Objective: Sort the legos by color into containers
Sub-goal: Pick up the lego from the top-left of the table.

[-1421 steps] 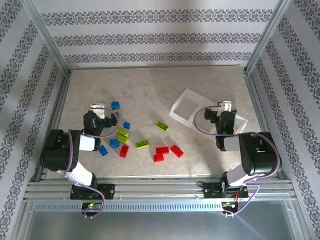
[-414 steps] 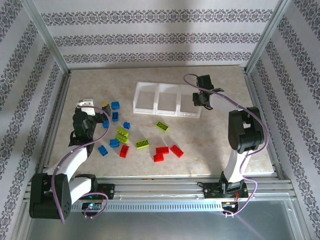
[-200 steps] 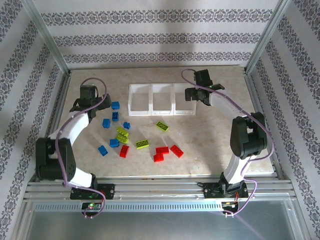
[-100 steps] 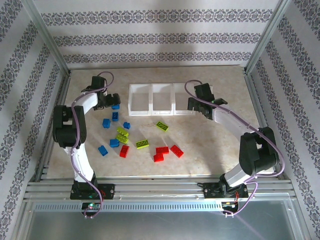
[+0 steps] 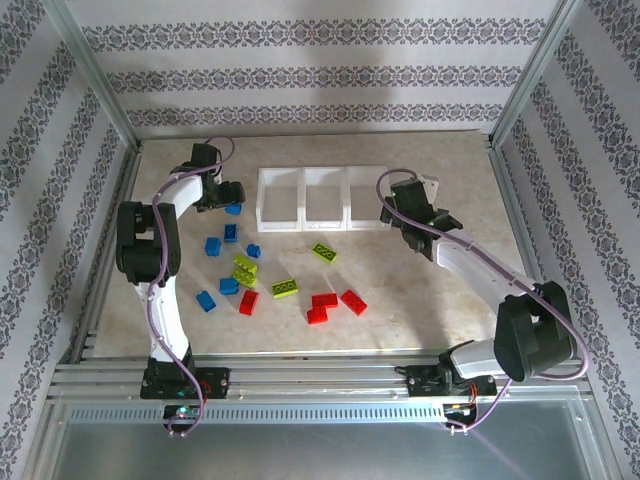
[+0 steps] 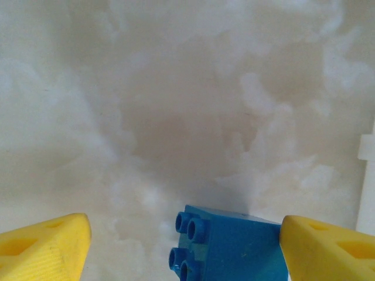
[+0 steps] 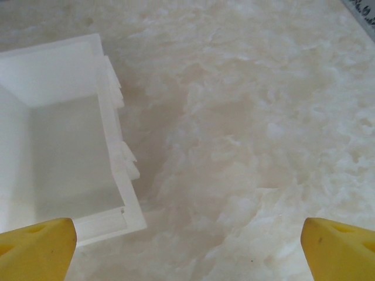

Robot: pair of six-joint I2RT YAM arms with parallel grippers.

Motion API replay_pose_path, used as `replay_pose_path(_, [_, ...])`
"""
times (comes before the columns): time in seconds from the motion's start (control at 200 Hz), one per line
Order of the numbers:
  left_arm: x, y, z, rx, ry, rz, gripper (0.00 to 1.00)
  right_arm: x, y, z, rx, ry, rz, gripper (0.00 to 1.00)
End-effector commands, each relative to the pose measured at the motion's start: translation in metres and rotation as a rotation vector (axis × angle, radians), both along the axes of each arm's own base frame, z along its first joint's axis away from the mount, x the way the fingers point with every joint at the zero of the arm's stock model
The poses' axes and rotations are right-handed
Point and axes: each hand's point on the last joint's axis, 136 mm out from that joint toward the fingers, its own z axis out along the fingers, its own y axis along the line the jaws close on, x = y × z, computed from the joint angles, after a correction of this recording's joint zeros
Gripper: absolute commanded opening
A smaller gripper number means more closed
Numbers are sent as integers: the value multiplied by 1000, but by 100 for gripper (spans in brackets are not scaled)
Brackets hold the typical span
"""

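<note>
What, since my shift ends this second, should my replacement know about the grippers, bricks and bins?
Left gripper: open, fingers either side of a blue brick left of the bins, not closed on it.
Right gripper: open, holding nothing, over bare table beside the right bin.
Three bins: in a row, all look empty.
Done: nothing sorted.
Left: all the blue bricks, green bricks and red bricks lie loose on the table.

Fig. 5. My left arm (image 5: 160, 320) and right arm (image 5: 475, 268): white links, black joints, purple cables, 2 yellow fingers (image 6: 44, 246) each.
</note>
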Motion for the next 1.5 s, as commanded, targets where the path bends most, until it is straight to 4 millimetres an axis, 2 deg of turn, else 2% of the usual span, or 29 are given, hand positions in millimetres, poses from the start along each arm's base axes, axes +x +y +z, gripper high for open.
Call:
replay_pose_path(0.0, [-20, -6, -24, 36, 115, -32, 84, -3, -5, 11, 0, -49, -36, 98])
replay_pose_path(0.34, [-24, -12, -30, 29, 140, -57, 82, -13, -10, 10, 7, -61, -52, 98])
replay_pose_path(0.535, [-27, -15, -34, 20, 155, -64, 66, -15, -12, 13, 6, -71, -54, 98])
replay_pose_path(0.8, [-35, -18, -28, 10, 139, -60, 38, -19, -14, 18, 13, -93, -63, 98])
replay_pose_path(0.969, [-37, -17, -4, 13, 78, -37, 32, -22, -16, 22, 16, -109, -66, 98])
replay_pose_path(1.234, [-40, -24, 62, 25, -84, -25, 30, -22, -19, 24, 21, -129, -85, 98])
replay_pose_path(1.379, [-41, -42, 95, 32, -168, -55, 29, -23, -20, 24, 31, -143, -96, 98])
replay_pose_path(1.494, [-39, -68, 109, 28, -205, -101, 29, -24, -21, 23, 31, -143, -101, 98])
